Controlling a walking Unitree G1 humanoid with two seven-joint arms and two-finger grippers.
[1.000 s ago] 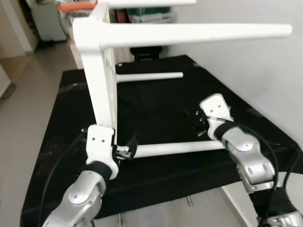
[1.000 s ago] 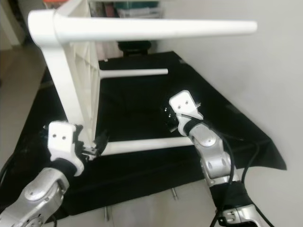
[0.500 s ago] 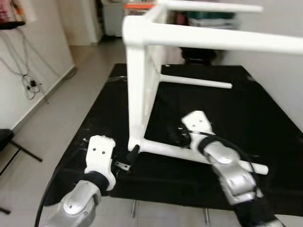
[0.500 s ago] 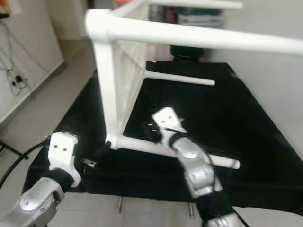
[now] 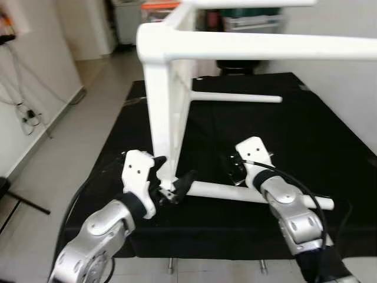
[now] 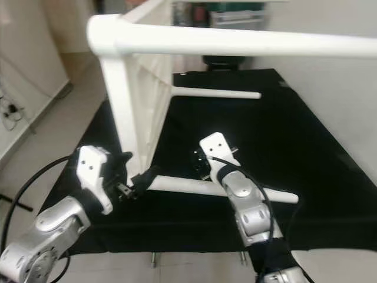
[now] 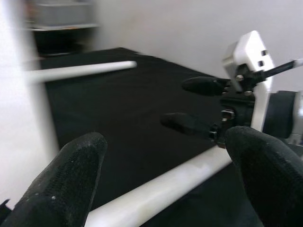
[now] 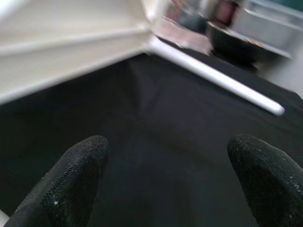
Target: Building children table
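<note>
- Children's table (image 5: 168, 112), white plastic, tipped on its side on the black-covered worktop (image 5: 330, 135), top panel standing upright at about 11 o'clock of the cloth.
- Legs already seated and sticking out sideways: upper leg (image 5: 265, 47) reaching across toward 2 o'clock, far leg (image 5: 235, 97) lower down behind it at 12 o'clock, another just visible along the very top edge.
- Low leg (image 5: 259, 193) lying along the cloth, near end right at the bottom corner of the table top, far end pointing to 4 o'clock.
- Cannot tell from here whether that low leg is fully home in its socket or only lined up against it.
- Left claw (image 5: 175, 187) spread, black fingers (image 7: 57, 189) apart on either side of the low leg's near end at 7 o'clock, nothing pinched.
- Right claw (image 5: 231, 171) also spread, fingertips (image 8: 71, 182) wide apart over bare black cloth, just above the middle of the low leg at 5 o'clock, gripping nothing.
- Looks far along: frame and most legs together, last joint at the bottom corner apparently the step in hand.
- Likely left to do: push or twist that leg tight, check the others, then turn the table upright onto its feet.
</note>
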